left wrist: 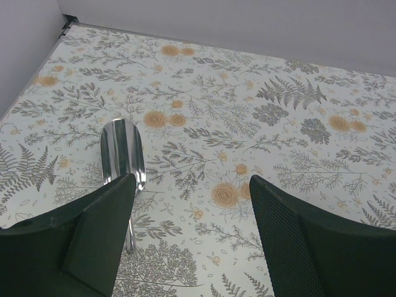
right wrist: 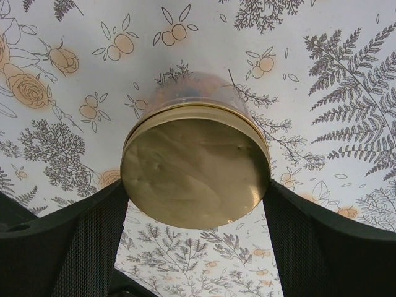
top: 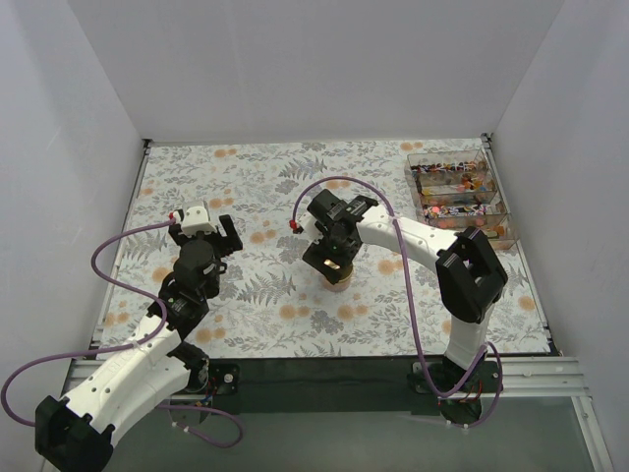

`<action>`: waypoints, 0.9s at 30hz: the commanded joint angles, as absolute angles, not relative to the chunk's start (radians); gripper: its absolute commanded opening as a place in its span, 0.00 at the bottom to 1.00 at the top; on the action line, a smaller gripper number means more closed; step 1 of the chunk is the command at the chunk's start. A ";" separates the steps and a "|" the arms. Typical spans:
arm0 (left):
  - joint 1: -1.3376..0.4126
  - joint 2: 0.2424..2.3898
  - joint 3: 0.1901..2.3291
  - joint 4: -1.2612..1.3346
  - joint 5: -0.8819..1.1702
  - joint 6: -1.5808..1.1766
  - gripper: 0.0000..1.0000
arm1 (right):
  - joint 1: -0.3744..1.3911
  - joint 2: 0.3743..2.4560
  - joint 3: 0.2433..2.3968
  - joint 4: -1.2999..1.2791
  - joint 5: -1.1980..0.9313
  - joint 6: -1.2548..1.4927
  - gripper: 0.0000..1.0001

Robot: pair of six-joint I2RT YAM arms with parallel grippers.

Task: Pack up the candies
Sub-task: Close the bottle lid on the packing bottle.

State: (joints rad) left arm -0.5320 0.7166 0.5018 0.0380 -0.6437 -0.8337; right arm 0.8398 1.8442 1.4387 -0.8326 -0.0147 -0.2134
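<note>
Candies [top: 454,185] are lying in mixed colours inside the clear compartment box [top: 412,162] at the far right of the bench [top: 246,167], well apart from both arms. The right pincer [right wrist: 197,201] is reaching down over the small jar [top: 338,272] near the middle of the bench. Its jaws are standing wide, one on either side of the gold lid [right wrist: 195,167]. The pads [right wrist: 99,235] are seeming to meet the rim, though from the wrist view I cannot tell whether they are pressing on it or only flanking it. The left pincer [left wrist: 193,189] is hanging wide and empty over bare bench, with a metal scoop [left wrist: 122,153] lying just beside its left finger. The step in hand is probably getting the lid off so the jar can be filled. Doing it well is calling for the lid to be sitting centred between the pads and for both sides to be closing evenly on the rim rather than on the clear wall below. The wrist should be turning about the jar's own axis, so the jar is not skidding across the patterned cloth. If the jar is spinning along with the lid, the left pincer may be needed to steady the body.
</note>
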 commanded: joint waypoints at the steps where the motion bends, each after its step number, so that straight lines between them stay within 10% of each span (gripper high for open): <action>1: -0.528 0.716 0.499 0.046 -0.646 -0.830 0.73 | 0.844 1.870 1.407 -0.835 -0.008 -0.216 0.54; 19: -0.526 0.715 0.497 0.043 -0.632 -0.828 0.73 | 0.851 1.982 1.384 -0.827 0.028 -0.232 0.56; 27: -0.526 0.715 0.499 0.043 -0.618 -0.827 0.73 | 0.850 1.945 1.396 -0.827 0.014 -0.252 0.95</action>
State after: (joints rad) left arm -0.5320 0.7174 0.5014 0.0376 -0.6243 -0.8333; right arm 0.8459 1.8668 1.4509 -0.8371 -0.0044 -0.2169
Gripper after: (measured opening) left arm 0.730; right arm 0.932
